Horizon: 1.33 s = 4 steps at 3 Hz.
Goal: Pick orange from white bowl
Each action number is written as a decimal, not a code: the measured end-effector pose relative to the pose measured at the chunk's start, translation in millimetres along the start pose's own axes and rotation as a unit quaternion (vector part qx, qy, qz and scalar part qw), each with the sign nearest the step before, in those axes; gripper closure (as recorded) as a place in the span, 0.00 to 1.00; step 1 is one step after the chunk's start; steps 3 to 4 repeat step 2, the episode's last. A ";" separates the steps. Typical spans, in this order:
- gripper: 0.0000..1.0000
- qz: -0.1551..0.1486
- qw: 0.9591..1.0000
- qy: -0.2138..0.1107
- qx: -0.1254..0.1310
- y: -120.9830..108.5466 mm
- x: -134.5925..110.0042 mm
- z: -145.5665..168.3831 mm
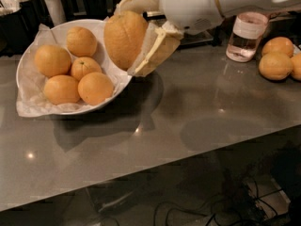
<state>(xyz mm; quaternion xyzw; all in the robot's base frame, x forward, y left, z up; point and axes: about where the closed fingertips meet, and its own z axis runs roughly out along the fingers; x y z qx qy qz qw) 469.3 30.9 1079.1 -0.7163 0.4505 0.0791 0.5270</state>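
Camera view, grey counter (188, 112): where do we find the orange (123, 37)?

— We find it in the air, pinched in the gripper (128, 41), over the edge of the white bowl (94, 23) that faces the bottle. It touches none of the fruit in the bowl and stands higher than all of it.

— And how do we read the claw?

— We read it as clamped on the fruit. One pale finger curves over the top of the orange; the other finger (155, 51) runs down its side towards the counter and ends just under it. The orange fills the gap between them, with most of its peel showing on the side towards the bowl. The white arm housing (193, 6) reaches in from the upper right of the picture, behind the fingers.

— What do we count in the bowl?

— We count five oranges on crumpled white paper (29, 98): one at the back (81, 41), one at the left (52, 60), two at the front (61, 89) (95, 88), and a smaller one with a dark stem dot (83, 68) in the middle.

— Anything else on the counter?

— We see a clear bottle (245, 36) well apart to the right and, beyond it, more loose oranges (275, 66) at the picture's edge. A dark shadow lies on the counter beside the bowl, under the gripper.
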 end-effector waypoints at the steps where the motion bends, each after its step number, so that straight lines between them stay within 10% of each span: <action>1: 1.00 0.023 0.999 -0.032 0.006 19.0 -11.9 -6.7; 4: 1.00 0.023 0.999 -0.032 0.006 19.0 -11.9 -6.7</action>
